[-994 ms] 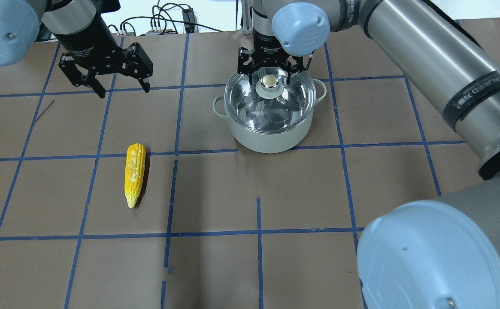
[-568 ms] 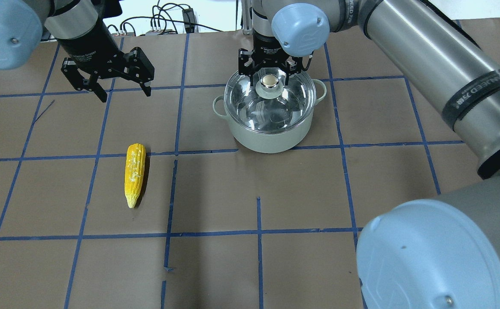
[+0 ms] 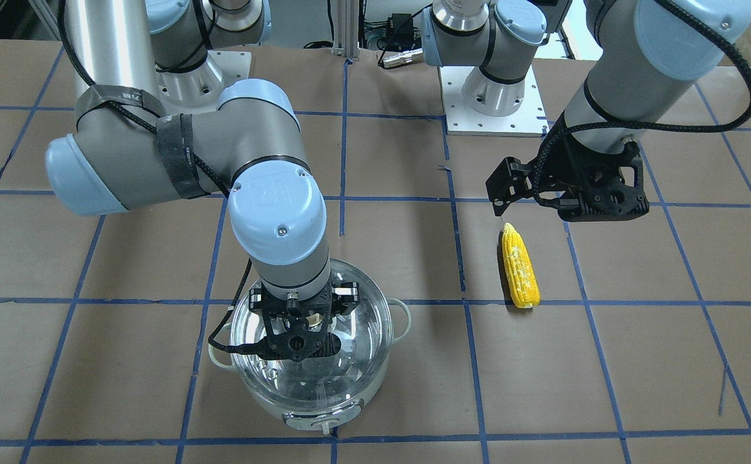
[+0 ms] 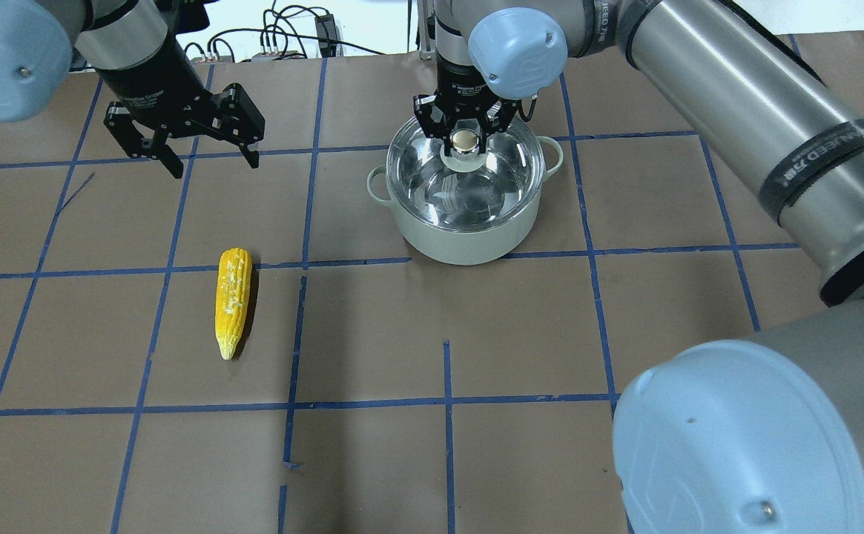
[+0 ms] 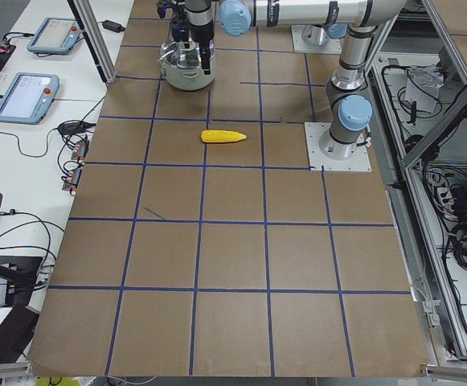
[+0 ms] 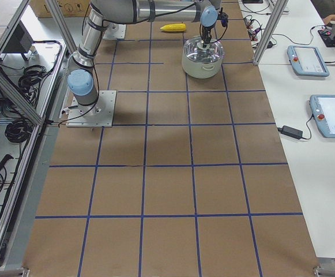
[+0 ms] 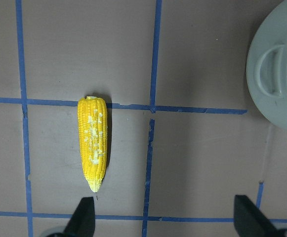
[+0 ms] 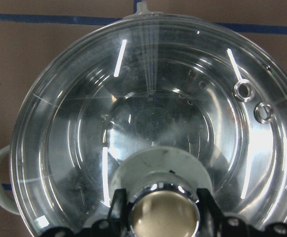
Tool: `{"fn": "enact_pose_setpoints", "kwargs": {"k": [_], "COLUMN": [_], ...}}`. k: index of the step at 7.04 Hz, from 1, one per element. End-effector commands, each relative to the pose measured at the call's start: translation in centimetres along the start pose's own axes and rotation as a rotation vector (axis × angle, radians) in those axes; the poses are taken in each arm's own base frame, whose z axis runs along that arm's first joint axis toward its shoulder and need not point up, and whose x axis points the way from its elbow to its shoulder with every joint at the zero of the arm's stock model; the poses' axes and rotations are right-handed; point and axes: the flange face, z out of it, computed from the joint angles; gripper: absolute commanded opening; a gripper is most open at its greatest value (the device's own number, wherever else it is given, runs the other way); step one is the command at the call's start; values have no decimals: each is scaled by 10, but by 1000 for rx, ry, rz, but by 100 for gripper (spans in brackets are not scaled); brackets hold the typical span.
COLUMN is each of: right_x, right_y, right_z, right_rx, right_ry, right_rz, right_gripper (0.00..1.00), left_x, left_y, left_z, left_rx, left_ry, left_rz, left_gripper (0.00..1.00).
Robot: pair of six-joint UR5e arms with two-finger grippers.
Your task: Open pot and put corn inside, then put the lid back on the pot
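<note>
The pale grey-green pot [image 4: 465, 239] stands at the table's far middle with the clear glass lid [image 4: 469, 185] resting on it. My right gripper [image 4: 465, 141] stands straight above the lid, and its fingers [image 8: 118, 207] are shut on the lid's gold-brass knob [image 8: 163, 213]. The pot [image 3: 311, 415] and right gripper [image 3: 298, 328] also show in the front-facing view. The yellow corn [image 4: 232, 300] lies on the table to the pot's left, its pointed end toward the robot. My left gripper [image 4: 213, 159] is open and empty, hovering high near the corn [image 7: 94, 148].
Brown paper with a blue tape grid [image 4: 446, 400] covers the table. Cables [image 4: 291, 33] lie past the far edge. The right arm's big elbow [image 4: 736, 437] fills the overhead view's lower right.
My right gripper's fingers have closed in on the lid's knob. My left gripper has barely moved, still open.
</note>
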Motion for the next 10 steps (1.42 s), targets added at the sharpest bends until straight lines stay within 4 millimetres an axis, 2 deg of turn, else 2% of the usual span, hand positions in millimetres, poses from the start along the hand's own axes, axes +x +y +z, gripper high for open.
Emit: {"fn": "enact_pose_setpoints", "kwargs": {"k": [1,2,4,5,6,7,9,10], "right_x": [4,6,12,27,46,61,109,134], "right_y": [-2,-4,-3,-2,2,14,38,49], "right_z": [-10,-25,-53,-76,-104,-124,-174,-193], "right_rx": [8,13,-17,-36,-45,-61,-39,-38], "right_ry": [-1,1,11,25,27,56,51,47], "right_rz": [-25,-47,-46,-58,-38,-37,-64,-95], "right_gripper": [32,32,33,33,33,33,33,33], "left_x": [-18,-26,-27,-27,-29,-29,-31,-35], "left_y": [-3,-6,-6,-5,-3,-1,1,1], "left_z": [-1,-2,-2,0,13,30,69,88], "left_rx": [0,5,7,0,-22,1,57,40], "left_ry": [0,-1,-1,1,3,1,-6,-4], "left_rz": [83,77,77,79,79,109,122,117], "left_gripper": [100,100,100,100,100,100,100,100]}}
